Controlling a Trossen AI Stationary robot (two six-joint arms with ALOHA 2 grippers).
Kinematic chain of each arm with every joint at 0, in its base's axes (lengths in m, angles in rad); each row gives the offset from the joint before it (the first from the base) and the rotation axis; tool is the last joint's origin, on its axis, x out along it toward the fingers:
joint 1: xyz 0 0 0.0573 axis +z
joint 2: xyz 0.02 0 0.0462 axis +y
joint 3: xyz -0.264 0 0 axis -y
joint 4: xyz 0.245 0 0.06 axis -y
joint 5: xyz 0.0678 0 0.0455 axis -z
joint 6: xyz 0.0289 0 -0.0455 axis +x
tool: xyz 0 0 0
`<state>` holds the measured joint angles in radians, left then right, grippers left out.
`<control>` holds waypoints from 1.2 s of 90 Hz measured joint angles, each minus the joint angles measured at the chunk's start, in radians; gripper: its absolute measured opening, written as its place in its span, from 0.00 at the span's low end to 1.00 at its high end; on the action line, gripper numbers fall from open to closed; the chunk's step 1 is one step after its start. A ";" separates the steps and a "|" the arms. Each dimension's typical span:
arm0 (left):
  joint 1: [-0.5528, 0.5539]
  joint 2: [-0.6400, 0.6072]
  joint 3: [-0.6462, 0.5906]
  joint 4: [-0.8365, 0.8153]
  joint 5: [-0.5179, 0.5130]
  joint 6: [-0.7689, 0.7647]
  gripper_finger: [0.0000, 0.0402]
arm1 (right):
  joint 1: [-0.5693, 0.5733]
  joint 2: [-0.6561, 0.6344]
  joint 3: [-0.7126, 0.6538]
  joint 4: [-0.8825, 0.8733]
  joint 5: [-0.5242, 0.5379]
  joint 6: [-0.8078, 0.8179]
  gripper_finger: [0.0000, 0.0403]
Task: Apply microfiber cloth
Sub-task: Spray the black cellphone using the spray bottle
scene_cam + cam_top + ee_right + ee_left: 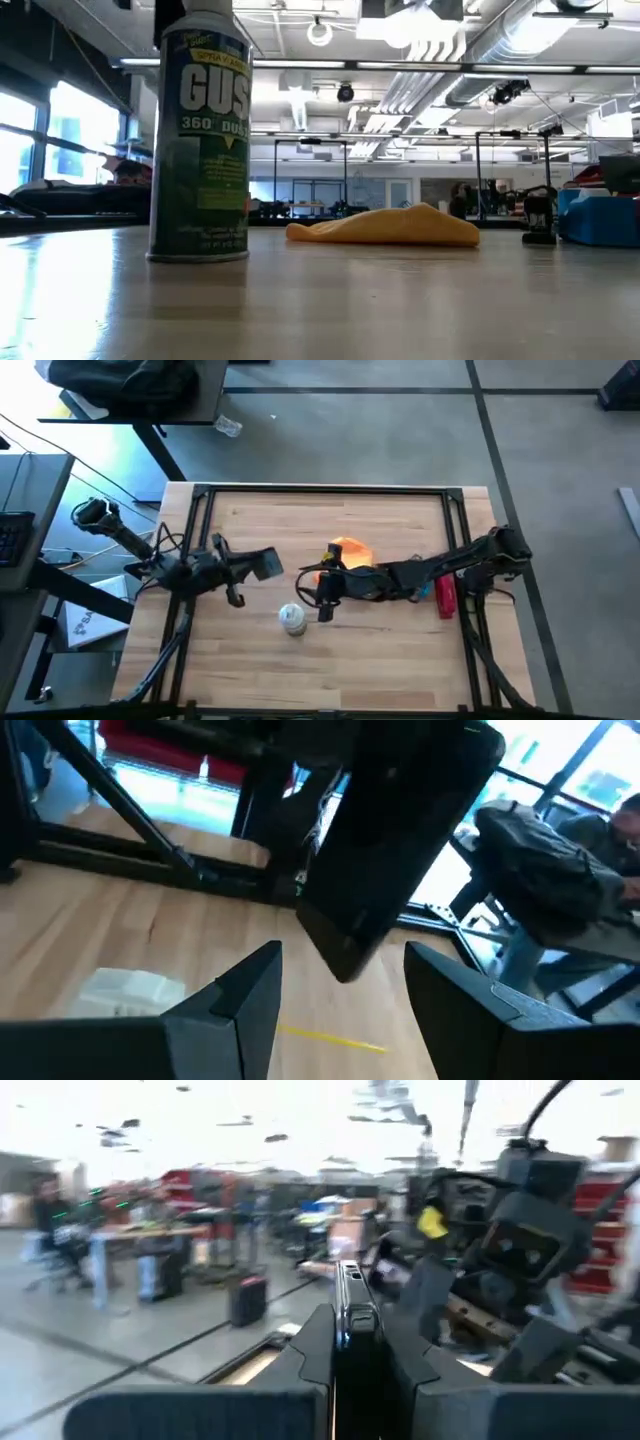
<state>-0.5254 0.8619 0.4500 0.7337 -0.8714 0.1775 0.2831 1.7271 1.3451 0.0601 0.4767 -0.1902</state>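
we see the orange microfiber cloth [349, 551] lying unused on the table [400, 650], right gripper [345, 990] open and empty, left gripper [345, 1342] clamping the black phone [353, 1302] edge-on, wiping not begun.

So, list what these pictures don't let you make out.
- Cloth: in the high view, part of it is hidden under the right arm.
- Phone: in the left wrist view it is blurred and edge-on, so its screen is unseen.
- Can: in the low view, its top is cut off by the picture's edge.
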 joint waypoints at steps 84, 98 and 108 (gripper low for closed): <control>0.637 0.150 -0.001 -0.075 0.735 -0.281 0.04 | 0.002 0.122 -0.002 0.114 0.062 -0.016 0.45; 0.637 0.182 -0.001 -0.019 0.736 -0.281 0.04 | -0.006 0.122 -0.002 0.130 -0.006 -0.018 0.45; 0.637 0.205 -0.001 -0.008 0.736 -0.281 0.04 | -0.009 0.133 -0.002 0.159 -0.053 -0.012 0.45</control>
<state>0.1120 1.0670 0.4489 0.7259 -0.1359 -0.1032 0.2745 1.8601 1.3434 0.2186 0.4237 -0.2020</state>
